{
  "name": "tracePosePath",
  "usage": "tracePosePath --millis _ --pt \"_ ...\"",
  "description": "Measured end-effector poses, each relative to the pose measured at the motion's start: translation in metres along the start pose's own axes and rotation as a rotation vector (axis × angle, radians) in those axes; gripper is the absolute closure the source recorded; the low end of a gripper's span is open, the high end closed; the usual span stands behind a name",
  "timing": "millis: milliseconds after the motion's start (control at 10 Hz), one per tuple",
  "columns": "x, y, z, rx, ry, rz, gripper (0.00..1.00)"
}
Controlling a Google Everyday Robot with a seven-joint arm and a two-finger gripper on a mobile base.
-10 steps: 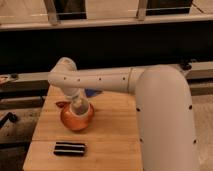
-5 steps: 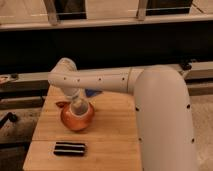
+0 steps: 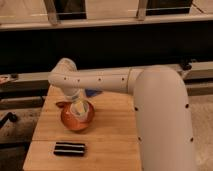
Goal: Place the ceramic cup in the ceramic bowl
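Orange ceramic bowl (image 3: 76,120) sits on the wooden table (image 3: 112,130), left of centre in the frame, and your gripper (image 3: 78,107) hangs directly over it with the pale ceramic cup (image 3: 81,109) at its tip, inside the bowl's rim. You look to be at the placing step. Next, lift straight up.

The scene is dimly lit with a warm cast. The wooden table (image 3: 115,132) is softly lit from above, while the band behind it is left in deep shadow. Everything is rendered soft and blurred; the hand (image 3: 79,109) above the ceramic bowl (image 3: 70,124) is smeared, its outline lost.
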Motion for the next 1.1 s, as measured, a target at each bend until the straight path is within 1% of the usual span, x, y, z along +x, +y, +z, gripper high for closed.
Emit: tracePosePath --millis 1100 --pt "-0.0003 -0.002 -0.0087 0.009 -0.012 0.013 0.2"
